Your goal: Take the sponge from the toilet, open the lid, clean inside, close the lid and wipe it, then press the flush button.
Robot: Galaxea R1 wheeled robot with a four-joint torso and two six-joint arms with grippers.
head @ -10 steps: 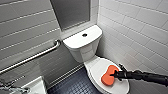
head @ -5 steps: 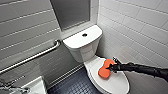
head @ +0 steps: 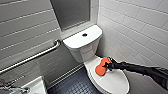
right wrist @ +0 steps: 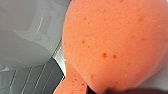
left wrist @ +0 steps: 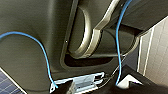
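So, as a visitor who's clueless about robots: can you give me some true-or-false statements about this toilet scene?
The toilet has its lid shut. True.
The sponge is blue all over. False: it is bright orange.
The right gripper pinches the sponge over the lid. True.
The flush button sits on the front face of the tank. False: it is on the tank's top.
A metal grab bar runs along the wall beside the toilet. True.
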